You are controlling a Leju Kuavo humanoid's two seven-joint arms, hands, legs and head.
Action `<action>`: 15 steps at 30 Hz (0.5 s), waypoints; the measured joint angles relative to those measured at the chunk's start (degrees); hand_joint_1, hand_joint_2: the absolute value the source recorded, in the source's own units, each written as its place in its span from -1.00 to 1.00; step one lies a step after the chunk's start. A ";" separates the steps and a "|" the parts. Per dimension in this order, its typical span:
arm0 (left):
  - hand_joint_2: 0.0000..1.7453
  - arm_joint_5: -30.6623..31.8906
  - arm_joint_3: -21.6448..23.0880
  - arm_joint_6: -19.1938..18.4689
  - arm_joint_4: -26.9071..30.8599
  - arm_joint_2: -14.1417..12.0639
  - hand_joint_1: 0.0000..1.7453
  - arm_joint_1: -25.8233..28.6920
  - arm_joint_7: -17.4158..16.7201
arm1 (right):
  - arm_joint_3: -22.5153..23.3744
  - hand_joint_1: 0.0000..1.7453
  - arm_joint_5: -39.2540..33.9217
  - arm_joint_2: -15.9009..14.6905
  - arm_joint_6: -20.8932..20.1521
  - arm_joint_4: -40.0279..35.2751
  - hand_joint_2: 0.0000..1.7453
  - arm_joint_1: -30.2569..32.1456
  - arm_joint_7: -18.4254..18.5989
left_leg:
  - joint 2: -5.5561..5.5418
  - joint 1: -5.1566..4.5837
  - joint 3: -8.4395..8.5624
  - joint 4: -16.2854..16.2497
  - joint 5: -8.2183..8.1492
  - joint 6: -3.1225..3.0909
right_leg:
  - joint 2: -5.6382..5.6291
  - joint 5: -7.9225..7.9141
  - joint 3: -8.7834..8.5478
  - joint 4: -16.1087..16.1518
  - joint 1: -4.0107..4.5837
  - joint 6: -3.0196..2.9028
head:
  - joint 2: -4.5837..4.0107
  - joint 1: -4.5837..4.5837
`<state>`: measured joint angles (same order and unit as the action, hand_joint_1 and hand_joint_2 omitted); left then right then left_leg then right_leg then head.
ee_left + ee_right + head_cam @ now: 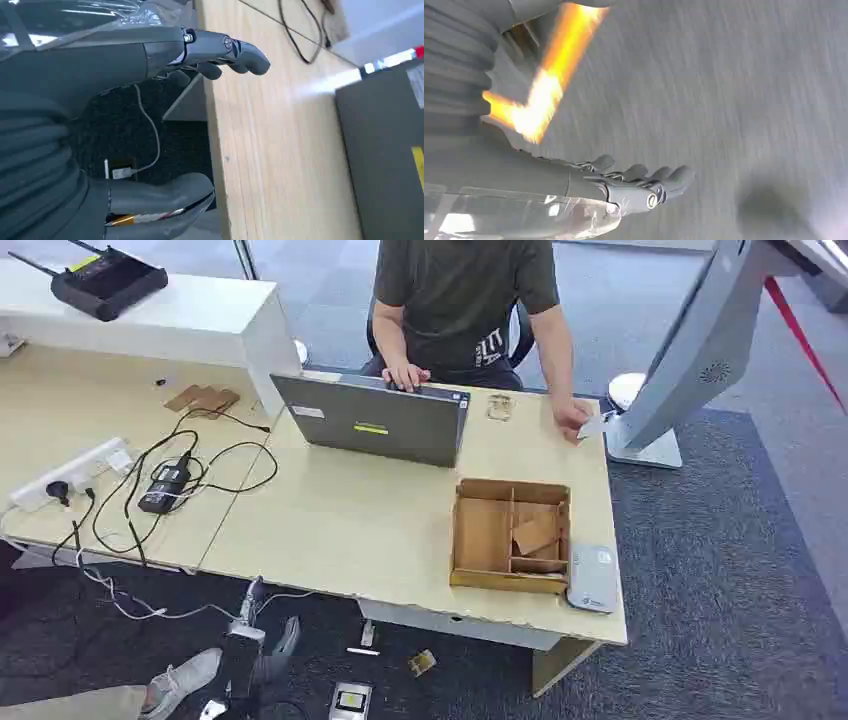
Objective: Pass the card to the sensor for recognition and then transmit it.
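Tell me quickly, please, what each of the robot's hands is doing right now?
Left hand: open, holding nothing, fingers apart beside the table edge.
Right hand: open, holding nothing, above the floor.

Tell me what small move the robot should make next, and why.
Probably raise the right hand toward the white card held out by the seated person: that hand holds nothing, fingers apart, over grey carpet, and the card is still in the person's hand.

The left hand (165, 130) has a dark grey ribbed cover, a thick glossy grey thumb and darker fingers joined by a silver screw. The right hand (624, 185) matches: ribbed grey cover, dark segmented fingers, one round screw.
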<state>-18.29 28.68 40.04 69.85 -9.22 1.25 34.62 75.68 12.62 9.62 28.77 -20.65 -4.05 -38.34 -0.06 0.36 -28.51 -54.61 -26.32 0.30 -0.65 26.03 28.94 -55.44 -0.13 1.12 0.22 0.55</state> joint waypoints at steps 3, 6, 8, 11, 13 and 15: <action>1.00 -5.50 0.57 -0.26 0.59 -0.70 -1.00 -0.55 -0.09 | -12.99 -1.00 -8.28 -3.14 9.16 -18.10 1.00 6.29 7.10 | 0.10 -0.50 -0.69 0.11 0.02 -0.13 | -0.07 -0.12 0.03 -0.45 -0.46 0.14 | 0.00 0.09; 1.00 -11.29 2.32 -2.71 0.53 -1.05 -1.00 -3.64 1.09 | -27.27 -1.00 9.60 -9.89 9.22 -36.22 1.00 3.38 29.14 | 1.64 -0.68 -1.02 0.09 0.11 -0.38 | -1.55 -0.55 0.68 -0.54 -0.60 0.34 | 0.00 0.04; 1.00 -13.41 3.65 -4.77 0.51 -1.03 -1.00 -5.25 1.84 | -37.33 -1.00 23.30 -13.08 9.31 -44.69 1.00 1.03 38.77 | 1.52 -0.78 -1.08 0.07 0.30 -0.72 | -1.49 -0.73 0.64 -0.45 -0.64 0.61 | 0.00 -0.07; 1.00 -14.48 5.59 -7.03 0.38 -0.98 -1.00 -6.14 2.10 | -54.11 -1.00 36.93 -16.04 9.37 -54.81 1.00 -2.89 53.84 | 0.66 -0.83 -1.51 0.02 0.88 -0.81 | -0.64 -0.95 0.83 -0.41 -0.78 0.72 | 0.00 0.02; 1.00 -14.26 6.77 -8.00 0.11 -0.85 -1.00 -7.15 2.10 | -64.76 -1.00 41.07 -17.58 8.83 -58.80 1.00 -5.86 61.69 | -0.17 -0.83 -1.96 0.01 1.33 -0.82 | 0.15 -1.01 1.18 -0.47 -0.78 0.75 | 0.00 0.04; 1.00 -13.76 7.98 -8.81 -0.15 -0.70 -1.00 -7.78 1.88 | -74.68 -1.00 44.53 -19.02 6.02 -61.22 1.00 -9.81 67.48 | -0.55 -0.83 -2.29 0.01 1.54 -0.71 | 0.54 -1.20 1.45 -0.53 -0.79 0.64 | 0.00 0.02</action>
<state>-32.04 36.65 31.23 69.70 -9.92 -6.53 36.50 1.00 57.15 -9.40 34.78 -81.87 -13.86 29.15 -0.62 -0.47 -30.80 -54.59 -24.78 -0.40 -0.12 24.83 30.39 -55.98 -0.91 1.76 0.22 0.57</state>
